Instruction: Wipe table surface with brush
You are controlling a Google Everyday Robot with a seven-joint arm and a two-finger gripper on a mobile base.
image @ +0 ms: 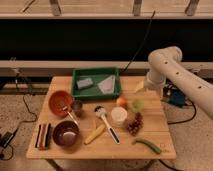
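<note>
table surface: gripper near green tray

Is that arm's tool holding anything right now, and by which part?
Nothing. The tool hangs open just right of the tray; the brush lies untouched on the table.

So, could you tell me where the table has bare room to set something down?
Bare: front edge between brush and green vegetable; back-left corner beside green tray. Crowded centre around the white cup. The end effector hovers over the back-right corner.
</note>
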